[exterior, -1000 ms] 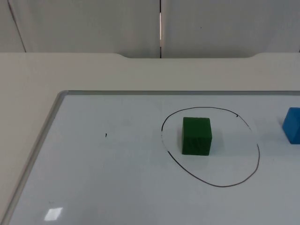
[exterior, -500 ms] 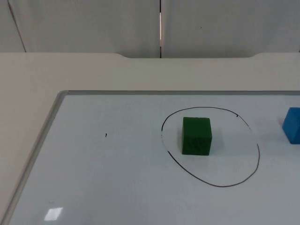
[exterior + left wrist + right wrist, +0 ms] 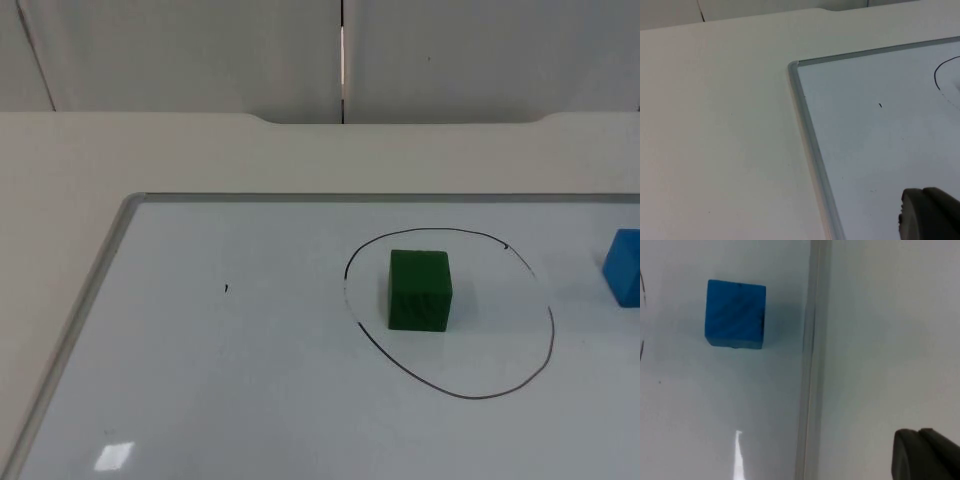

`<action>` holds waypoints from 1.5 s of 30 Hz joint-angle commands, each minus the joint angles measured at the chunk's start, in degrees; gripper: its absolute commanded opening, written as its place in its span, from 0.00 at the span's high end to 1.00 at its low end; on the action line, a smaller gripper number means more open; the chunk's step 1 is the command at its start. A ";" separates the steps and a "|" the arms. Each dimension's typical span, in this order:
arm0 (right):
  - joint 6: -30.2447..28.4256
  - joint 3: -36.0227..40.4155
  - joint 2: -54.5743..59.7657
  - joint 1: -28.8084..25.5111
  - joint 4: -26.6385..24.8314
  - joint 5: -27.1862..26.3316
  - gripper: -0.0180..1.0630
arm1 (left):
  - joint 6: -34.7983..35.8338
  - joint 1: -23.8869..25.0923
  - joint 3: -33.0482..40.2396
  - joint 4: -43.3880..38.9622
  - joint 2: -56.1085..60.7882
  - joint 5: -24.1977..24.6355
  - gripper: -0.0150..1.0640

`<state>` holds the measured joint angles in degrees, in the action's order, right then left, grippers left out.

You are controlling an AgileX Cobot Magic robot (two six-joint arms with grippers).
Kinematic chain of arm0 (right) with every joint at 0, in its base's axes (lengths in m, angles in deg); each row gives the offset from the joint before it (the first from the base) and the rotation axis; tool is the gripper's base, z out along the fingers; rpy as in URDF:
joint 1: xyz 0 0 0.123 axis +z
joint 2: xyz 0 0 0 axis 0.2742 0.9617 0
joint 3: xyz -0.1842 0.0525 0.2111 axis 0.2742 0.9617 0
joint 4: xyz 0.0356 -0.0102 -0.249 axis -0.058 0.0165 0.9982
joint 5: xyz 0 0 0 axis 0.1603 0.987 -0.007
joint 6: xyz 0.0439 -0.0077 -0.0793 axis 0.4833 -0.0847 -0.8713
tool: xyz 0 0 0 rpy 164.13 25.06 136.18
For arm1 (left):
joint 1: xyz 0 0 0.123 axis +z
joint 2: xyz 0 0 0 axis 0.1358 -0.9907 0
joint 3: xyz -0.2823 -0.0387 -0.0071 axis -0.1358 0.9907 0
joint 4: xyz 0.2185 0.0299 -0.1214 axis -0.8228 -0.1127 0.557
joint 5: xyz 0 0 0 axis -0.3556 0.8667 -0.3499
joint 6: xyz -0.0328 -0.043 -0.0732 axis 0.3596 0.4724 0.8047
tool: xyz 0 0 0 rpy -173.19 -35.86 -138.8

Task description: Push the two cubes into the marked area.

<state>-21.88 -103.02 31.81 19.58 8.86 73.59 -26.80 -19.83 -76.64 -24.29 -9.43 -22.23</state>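
The green cube (image 3: 420,290) sits inside the hand-drawn black ring (image 3: 549,330) on the whiteboard (image 3: 250,380), toward the ring's left part. The blue cube (image 3: 625,266) rests outside the ring to its right, near the board's metal edge strip (image 3: 810,365). The left tool (image 3: 930,215) hovers above the board near its corner; the right tool (image 3: 925,455) hangs over the bare counter (image 3: 890,340) beside the board. Whether either tool is spread or pressed together, I cannot tell
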 commanded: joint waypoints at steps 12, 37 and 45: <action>-12.60 -9.00 14.00 -7.61 -13.23 -2.26 0.98 | 0.32 0.13 0.19 0.52 0.22 -0.45 0.99; -20.67 -10.32 37.64 -7.89 -18.89 -17.00 0.98 | 0.32 0.13 0.19 0.52 0.22 -0.45 0.99; -20.67 -10.19 39.00 -7.76 -20.88 -23.58 0.98 | 0.32 0.13 0.19 0.52 0.22 -0.45 0.99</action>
<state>-41.90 -113.05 70.79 12.10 -10.54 52.26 -26.80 -19.83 -76.64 -24.29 -9.43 -22.23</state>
